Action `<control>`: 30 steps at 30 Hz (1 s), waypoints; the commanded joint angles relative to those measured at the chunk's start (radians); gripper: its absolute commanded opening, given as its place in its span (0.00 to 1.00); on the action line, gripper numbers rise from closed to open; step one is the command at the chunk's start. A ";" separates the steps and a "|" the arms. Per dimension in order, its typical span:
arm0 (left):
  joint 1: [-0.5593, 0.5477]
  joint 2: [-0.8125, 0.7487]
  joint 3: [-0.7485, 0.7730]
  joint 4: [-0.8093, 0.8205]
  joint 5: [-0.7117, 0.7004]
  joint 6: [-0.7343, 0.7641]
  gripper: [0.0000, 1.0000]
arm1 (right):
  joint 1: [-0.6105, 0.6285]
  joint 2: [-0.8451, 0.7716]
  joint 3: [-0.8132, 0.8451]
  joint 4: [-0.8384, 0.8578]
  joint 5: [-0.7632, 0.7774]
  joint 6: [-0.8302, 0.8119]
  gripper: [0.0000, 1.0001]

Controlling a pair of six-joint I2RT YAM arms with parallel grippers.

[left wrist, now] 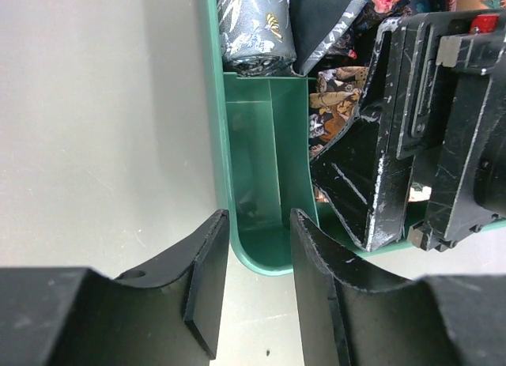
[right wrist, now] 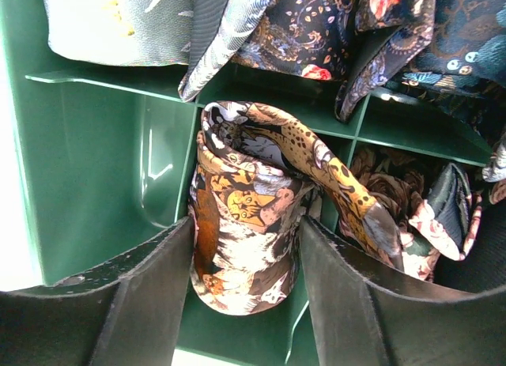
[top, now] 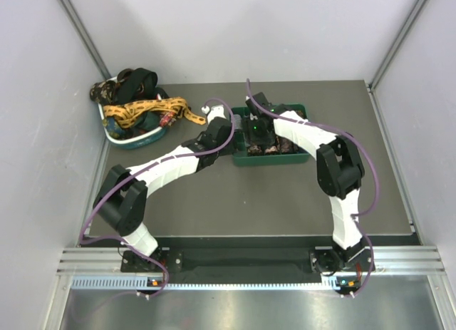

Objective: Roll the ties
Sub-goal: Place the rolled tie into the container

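Note:
A green divided tray (top: 303,158) holds several rolled ties. A brown animal-print tie roll (right wrist: 241,255) stands in a front compartment of the tray (right wrist: 95,168), its loose end flopping to the right. My right gripper (right wrist: 247,232) is open around this roll, one finger close along each side. My left gripper (left wrist: 259,224) is open at the tray's outer corner (left wrist: 265,259), with nothing pinched between its fingers. The compartment (left wrist: 253,145) just beyond it is empty. Loose ties, one of them yellow (top: 146,110), are heaped at the back left.
A teal basket (top: 142,140) holds the loose ties. Grey (right wrist: 118,22), dark floral (right wrist: 308,26) and brown rose (right wrist: 399,188) rolls fill neighbouring compartments. The right gripper's black body (left wrist: 371,176) hangs close beside my left fingers. Grey walls enclose the table.

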 commanded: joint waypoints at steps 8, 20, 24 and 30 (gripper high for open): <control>0.004 -0.028 0.039 -0.011 -0.010 0.020 0.42 | 0.009 -0.088 0.049 -0.023 0.054 -0.010 0.68; 0.003 -0.103 0.001 -0.020 -0.012 0.064 0.45 | 0.012 -0.287 -0.004 0.093 0.108 -0.055 0.66; 0.003 -0.130 -0.016 -0.023 0.053 0.121 0.48 | 0.011 -0.359 -0.030 0.092 0.135 -0.084 0.54; 0.001 -0.201 -0.067 -0.054 0.068 0.144 0.57 | -0.006 -0.381 -0.090 0.087 0.122 -0.122 0.43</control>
